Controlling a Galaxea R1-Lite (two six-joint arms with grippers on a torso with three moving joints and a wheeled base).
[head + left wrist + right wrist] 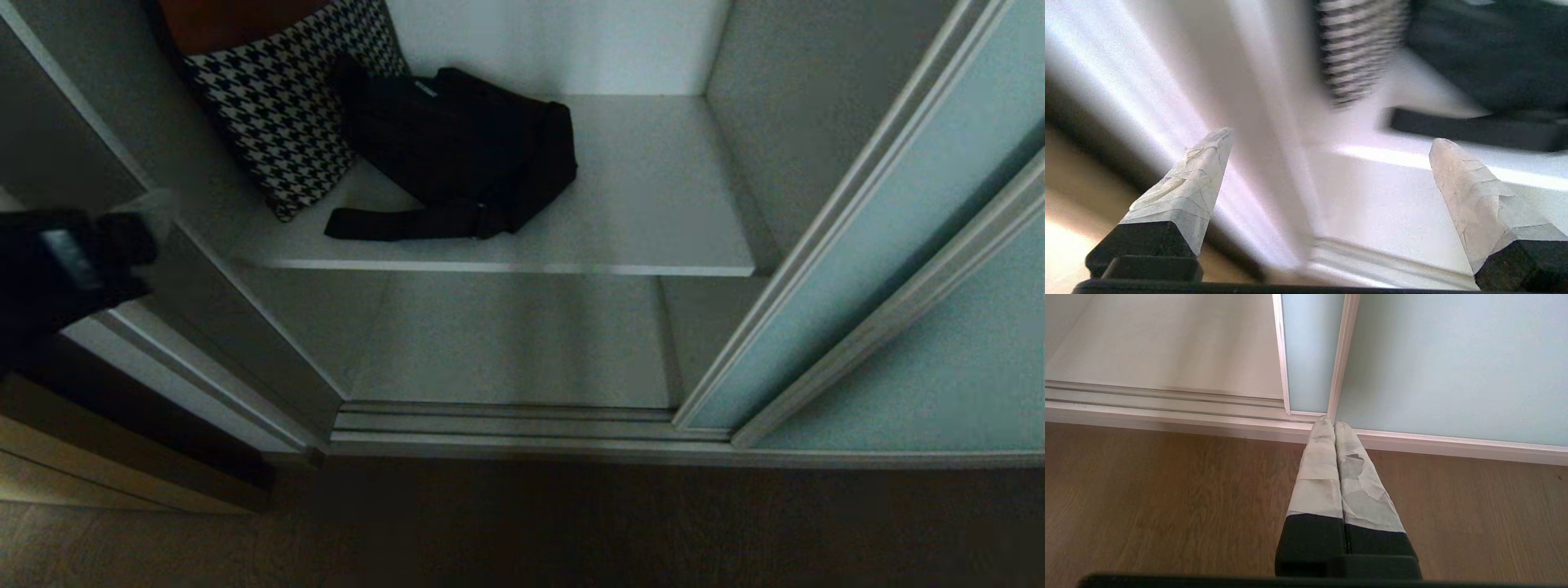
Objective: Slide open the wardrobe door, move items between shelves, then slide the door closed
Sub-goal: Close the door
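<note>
Head view: the sliding wardrobe door (890, 269) stands pushed aside at the right, and the black shoulder bag (465, 155) lies on the upper shelf (653, 196), touching a houndstooth cushion (286, 106). Left wrist view: the left gripper (1331, 163) spreads wide, empty, before the shelf edge. Right wrist view: the right gripper (1334, 426) is pressed together, empty, above the wooden floor (1167, 498).

Houndstooth cushion (282, 98) cut off at top; left claw (122, 237) blurred.

black bag (465, 147): 1 | houndstooth cushion (286, 106): 1 | shelves (653, 204): 2 | glass door panels (882, 237): 2
</note>
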